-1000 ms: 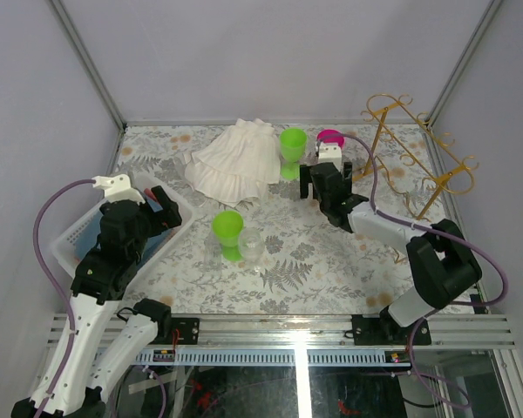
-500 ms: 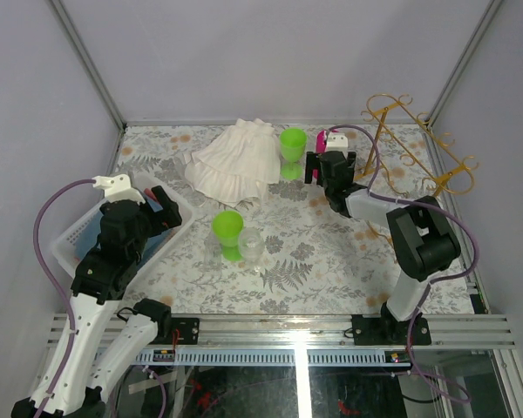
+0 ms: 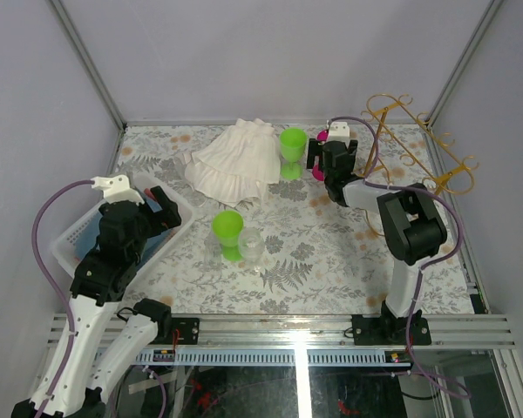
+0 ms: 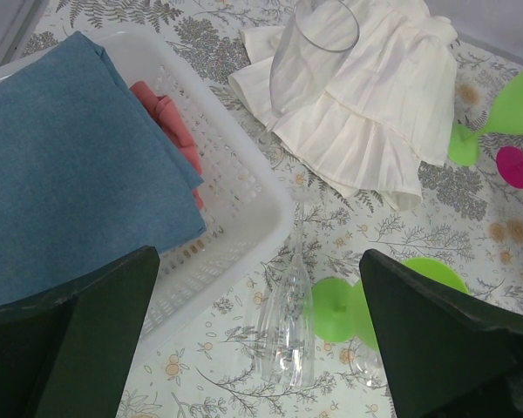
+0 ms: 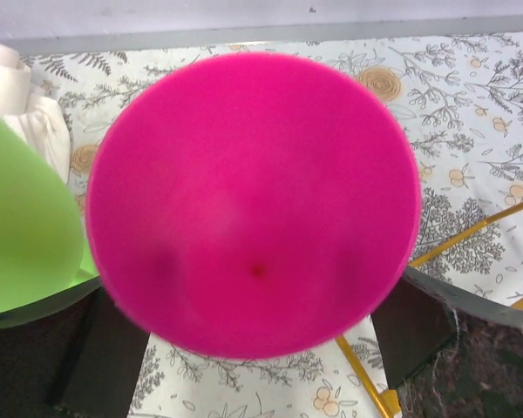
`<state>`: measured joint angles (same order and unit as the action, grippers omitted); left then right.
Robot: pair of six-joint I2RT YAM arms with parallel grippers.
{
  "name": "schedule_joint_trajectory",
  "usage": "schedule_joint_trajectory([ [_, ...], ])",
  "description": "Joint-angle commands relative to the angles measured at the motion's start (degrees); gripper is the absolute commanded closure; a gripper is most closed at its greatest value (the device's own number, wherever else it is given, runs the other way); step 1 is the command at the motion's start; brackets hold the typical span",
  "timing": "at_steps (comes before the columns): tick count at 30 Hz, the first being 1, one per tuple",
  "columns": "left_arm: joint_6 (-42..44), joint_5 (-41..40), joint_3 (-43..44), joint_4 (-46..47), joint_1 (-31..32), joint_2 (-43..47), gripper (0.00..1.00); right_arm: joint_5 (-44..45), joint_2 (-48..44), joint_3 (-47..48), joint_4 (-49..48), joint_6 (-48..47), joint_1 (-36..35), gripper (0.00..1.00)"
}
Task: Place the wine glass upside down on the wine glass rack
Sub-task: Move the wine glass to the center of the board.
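From left: my left claw (image 4: 257,255) hangs open over the white basket (image 4: 263,202); the pink wine glass (image 5: 253,200), seemingly light, stiff, slick plastic, best taken low on its bowl, sits between my right claw's (image 5: 257,341) spread, unclosed fingers, beside the gold rack (image 3: 381,135).

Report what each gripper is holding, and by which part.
Nothing is held. The right gripper stands open around the pink wine glass, not clamped; the left gripper hangs open by the white basket.

Gold wine glass rack (image 3: 377,139), far right
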<state>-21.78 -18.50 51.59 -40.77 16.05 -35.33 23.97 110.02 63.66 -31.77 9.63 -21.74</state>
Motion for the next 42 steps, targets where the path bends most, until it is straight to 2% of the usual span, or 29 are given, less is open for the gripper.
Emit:
schedule_joint_trajectory([
  [1, 0.3, -1.8, -0.4, 1.9, -0.4, 0.9, 0.0, 1.6, 1.4, 4.0, -6.1, -1.1, 1.4, 0.0],
  [12, 0.1, -2.8, -0.5, 1.8, -0.4, 1.7, 0.0, -2.1, 5.9, 9.1, -8.6, -1.4, 3.4, 0.02],
  [24, 0.0, -3.8, -0.4, 1.7, -1.0, 2.7, 0.0, -8.0, 3.2, 4.8, -14.7, -5.2, 3.6, 0.36],
  [31, -0.2, -3.8, -0.5, 1.8, -1.1, 3.7, 0.0, -8.9, -3.1, -2.2, -17.2, -6.6, 2.6, 0.37],
  [42, -0.7, -3.9, -0.4, 2.2, -1.0, 5.3, 0.0, -6.9, -9.5, -12.8, -22.1, -10.6, -4.6, 0.37],
])
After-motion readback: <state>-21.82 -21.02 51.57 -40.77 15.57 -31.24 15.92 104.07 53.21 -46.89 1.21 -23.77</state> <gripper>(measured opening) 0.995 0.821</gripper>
